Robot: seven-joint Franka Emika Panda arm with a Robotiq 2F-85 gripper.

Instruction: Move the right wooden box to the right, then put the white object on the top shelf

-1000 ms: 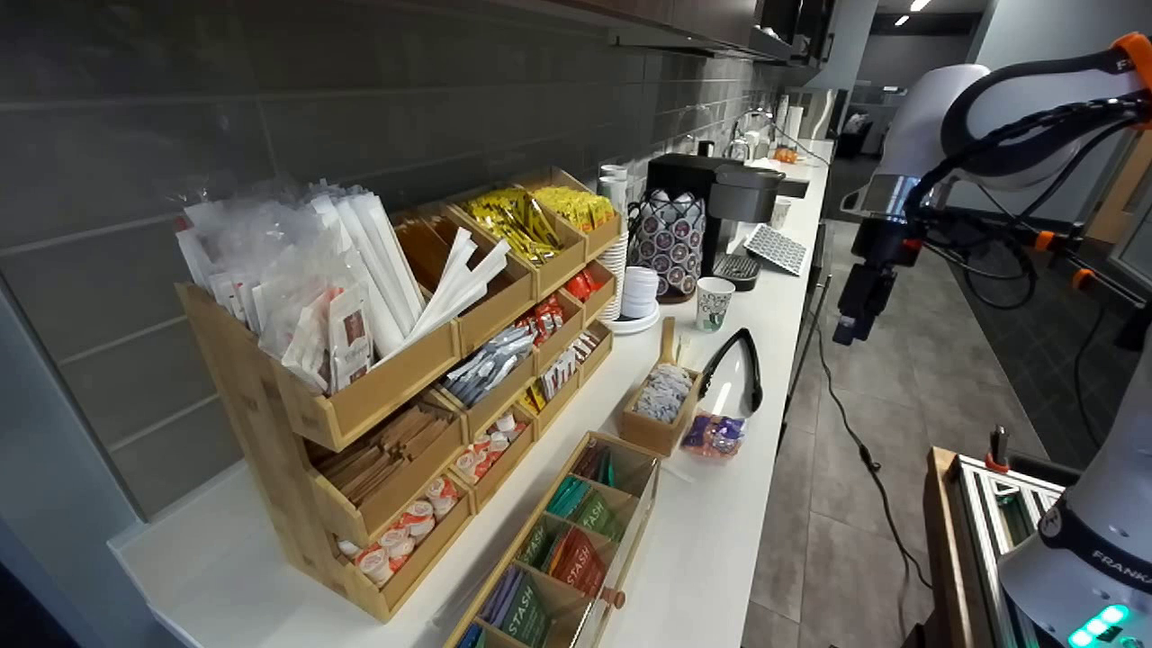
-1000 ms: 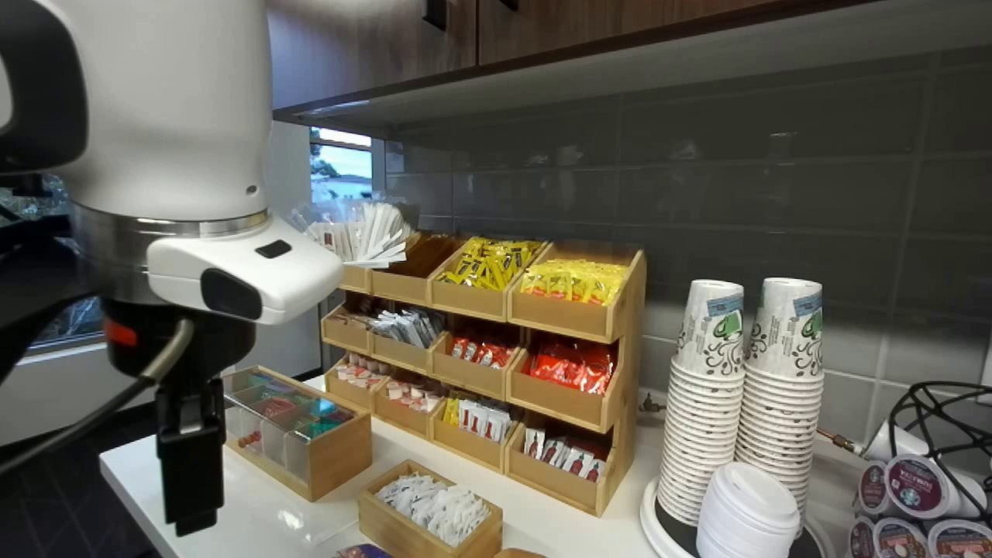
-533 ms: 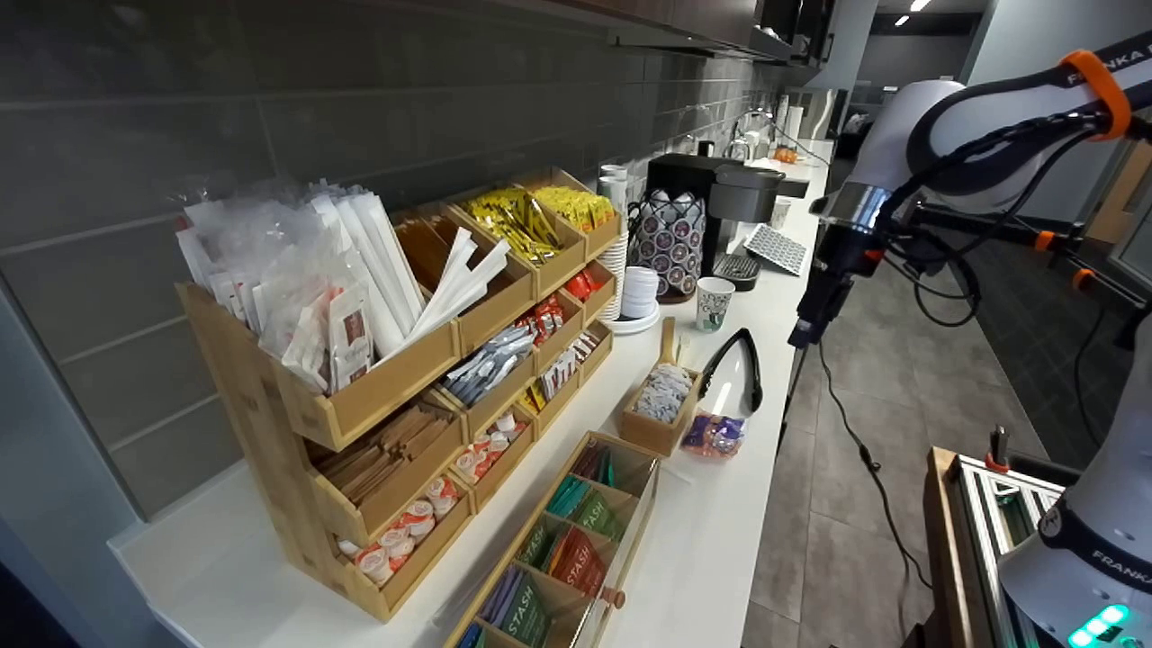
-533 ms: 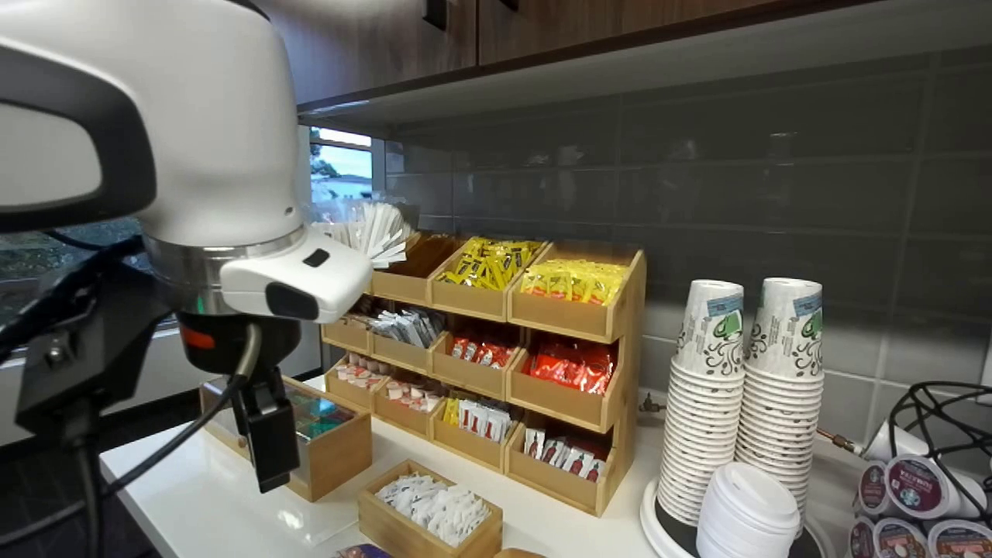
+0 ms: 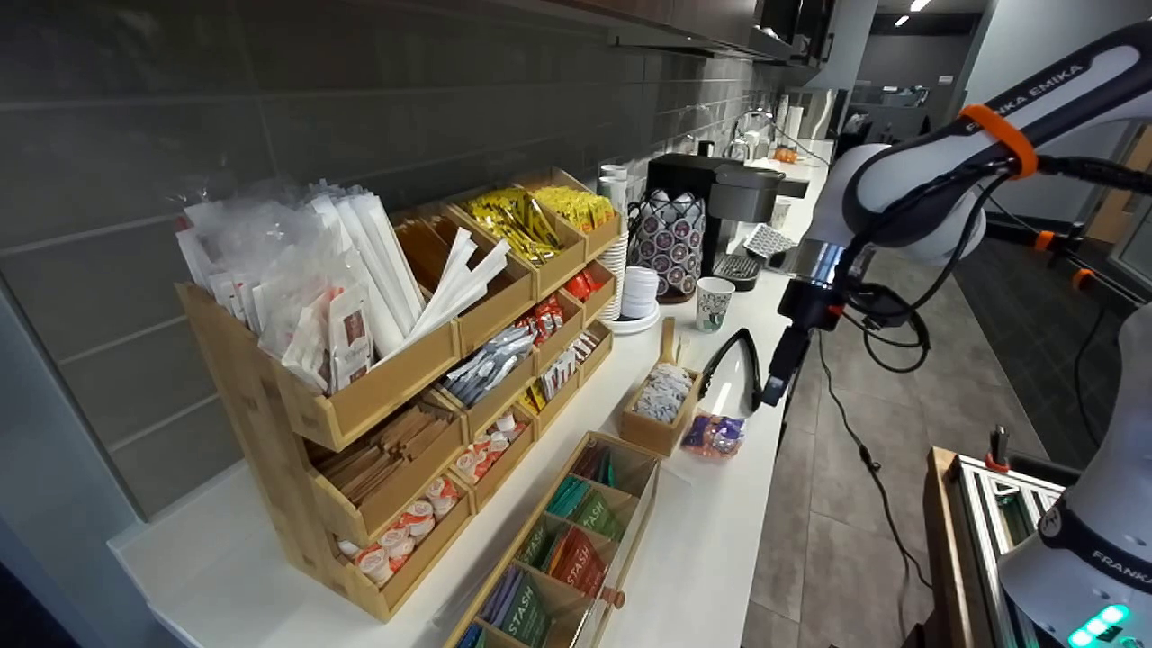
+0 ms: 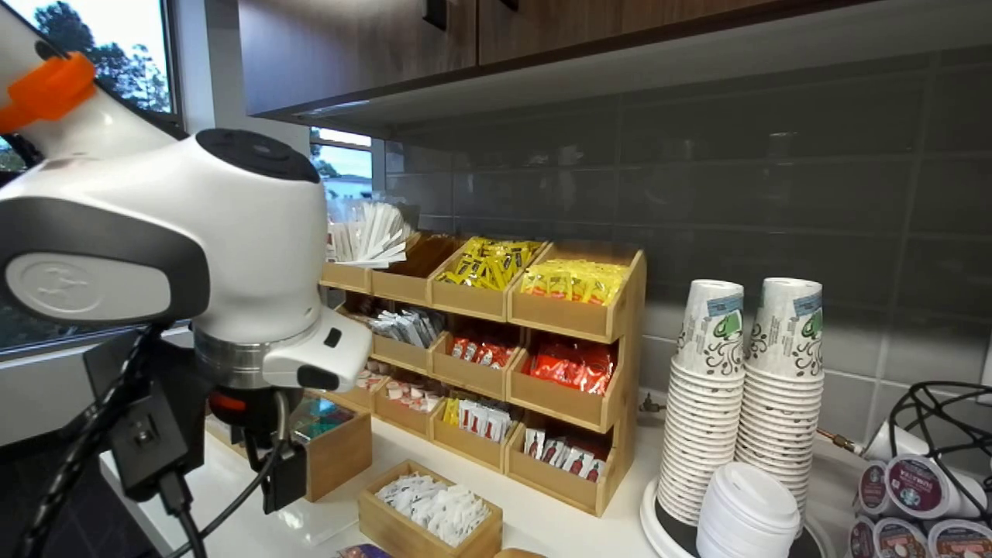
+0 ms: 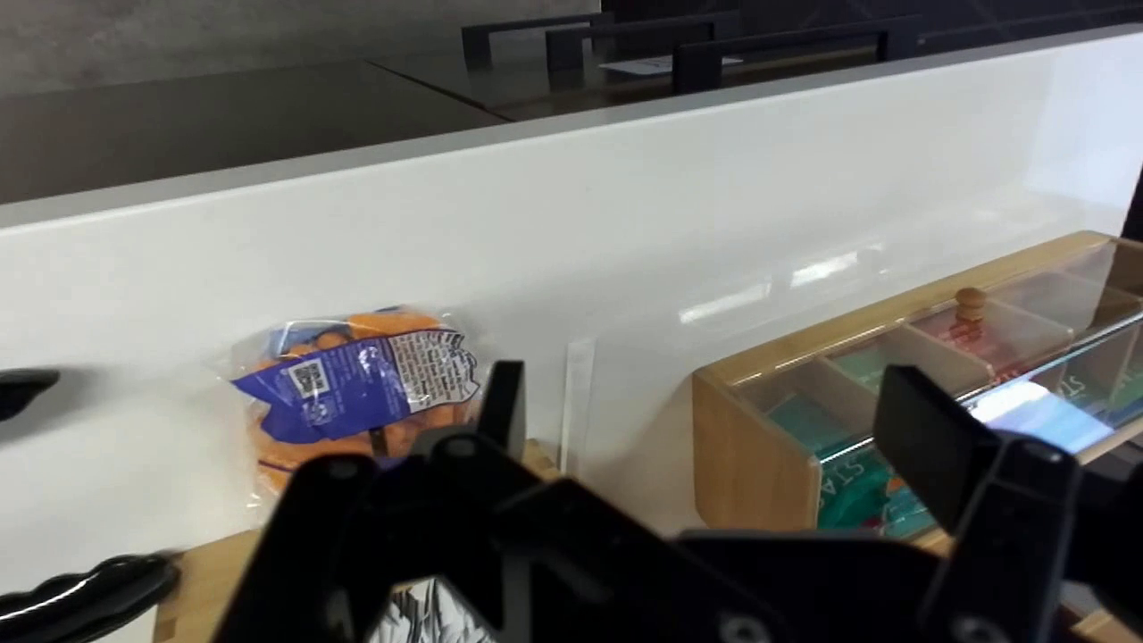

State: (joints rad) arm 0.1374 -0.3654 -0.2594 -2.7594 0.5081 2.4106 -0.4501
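In an exterior view, here's one big stepped rack (image 5: 270, 432), three tiers, with the top shelf (image 5: 396, 385) up at the highest step. One small wooden box (image 5: 643, 432) on the counter (image 5: 702, 558), filled with white packets (image 5: 664, 393); one compartmented tray (image 5: 635, 468) near it, one pair of black tongs (image 5: 718, 360), one orange-and-purple bag (image 5: 714, 435), one paper cup (image 5: 714, 303) standing alone. And the arm (image 5: 891, 198)! In from the right, sloping down, wrist folded under, gripper (image 5: 771, 394) pointing down with a slight tilt by the counter's edge, near the tongs; contact, can't tell from here.

In an exterior view, count two tall cup stacks (image 6: 705, 387) and one stack of white lids (image 6: 748, 511); four bins (image 6: 467, 300) run along the top shelf. The small wooden box sits in front of the rack, apart from it. The arm comes in from the left, the gripper hanging down to the left of the box.

Wrist view: two fingers (image 7: 502, 402), spread wide, so the jaws are released. One bag left, one tray right, and between them one slim white strip (image 7: 579, 406), flat on the counter. The small wooden box is mostly hidden behind the gripper.
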